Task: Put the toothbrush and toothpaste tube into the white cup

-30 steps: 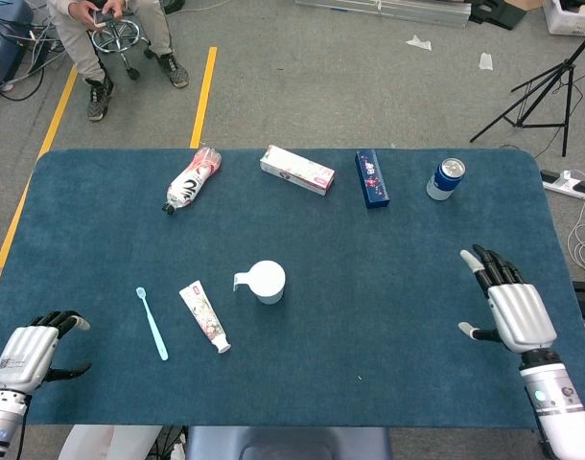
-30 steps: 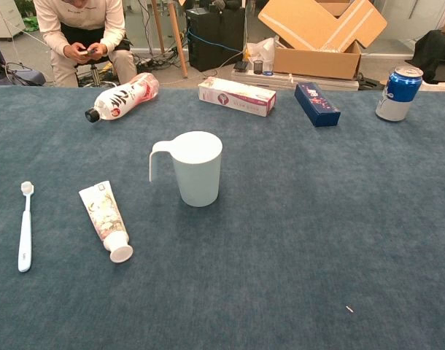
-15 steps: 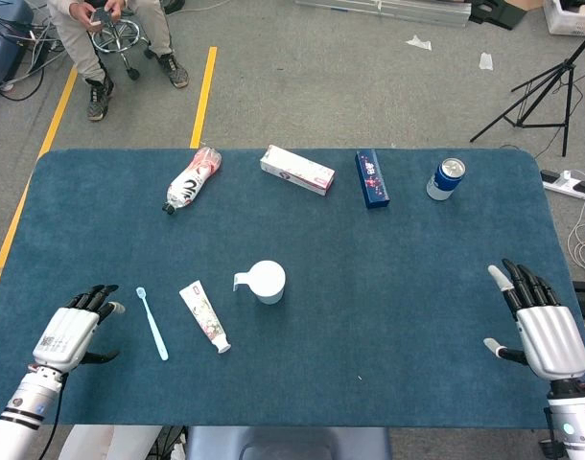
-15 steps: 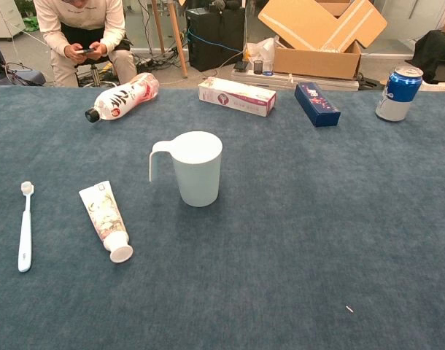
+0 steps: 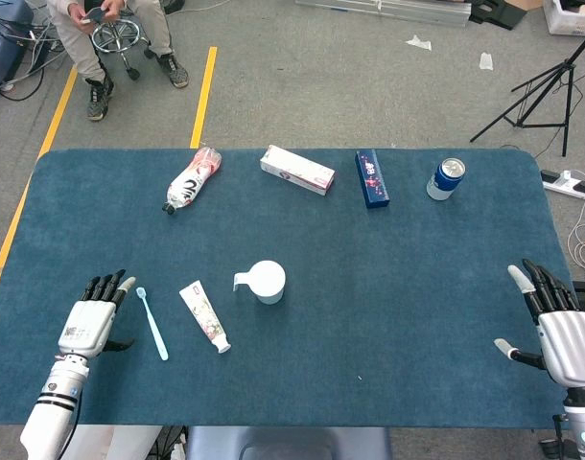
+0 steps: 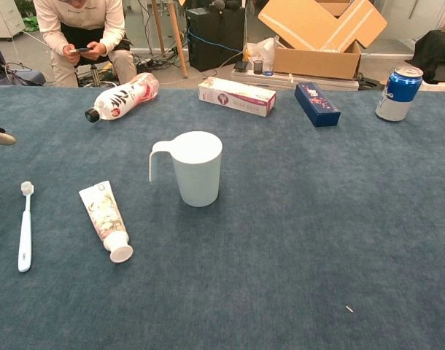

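Nothing done yet: toothbrush [image 5: 152,324] and tube [image 5: 204,315] lie left of the cup [image 5: 267,282]; both remain. Left robot hand [image 5: 93,316] and right robot hand [image 5: 556,326]: spread, empty.

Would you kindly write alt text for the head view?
Left hand open beside a toothbrush lying on a blue table, with a toothpaste tube and upright white cup to its right. Right hand open at the right edge.

We see both views bright and evenly lit from above, with only soft, short shadows: a faint one hugs the white cup [image 6: 196,169] on the blue table [image 6: 295,240]. Nothing glares. Focus stays sharp near and far, and the chest view bends slightly at its edges.
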Tool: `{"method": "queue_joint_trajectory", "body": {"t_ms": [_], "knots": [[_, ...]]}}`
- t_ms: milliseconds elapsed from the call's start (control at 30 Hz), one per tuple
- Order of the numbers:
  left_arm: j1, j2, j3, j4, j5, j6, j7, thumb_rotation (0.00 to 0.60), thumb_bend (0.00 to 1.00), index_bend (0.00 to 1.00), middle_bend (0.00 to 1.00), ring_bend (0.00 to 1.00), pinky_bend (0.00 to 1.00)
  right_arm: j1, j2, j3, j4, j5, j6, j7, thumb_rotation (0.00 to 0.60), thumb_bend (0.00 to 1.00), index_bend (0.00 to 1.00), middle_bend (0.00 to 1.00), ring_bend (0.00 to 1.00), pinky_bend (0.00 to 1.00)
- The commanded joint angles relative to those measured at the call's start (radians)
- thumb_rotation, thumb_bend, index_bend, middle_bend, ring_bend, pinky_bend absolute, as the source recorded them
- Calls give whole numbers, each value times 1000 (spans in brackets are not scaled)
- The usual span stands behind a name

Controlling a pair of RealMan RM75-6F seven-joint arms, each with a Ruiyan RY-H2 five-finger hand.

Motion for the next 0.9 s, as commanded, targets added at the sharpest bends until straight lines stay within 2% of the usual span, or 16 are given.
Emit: {"method": "queue_joint_trajectory", "body": {"t_ms": [33,333,567,900], "knots": [[-10,-21,-3,8,-20,-5,14,600,0,0,0,0,3,-2,-3,1,7,1,-3,6,600,0,0,0,0,150],[-37,-86,-1,67,-64,-30,43,600,0,0,0,0,0,-5,-13,7,38,17,-20,38,600,0,0,0,0,150],[-53,-130,0,99,-58,-34,28,600,0,0,0,0,0,-5,-17,8,56,18,-35,63,600,0,0,0,0,150],[-75,-161,-8,121,-80,-49,23,600,0,0,0,0,0,-3,-18,10,63,18,-47,73,600,0,0,0,0,150]]}}
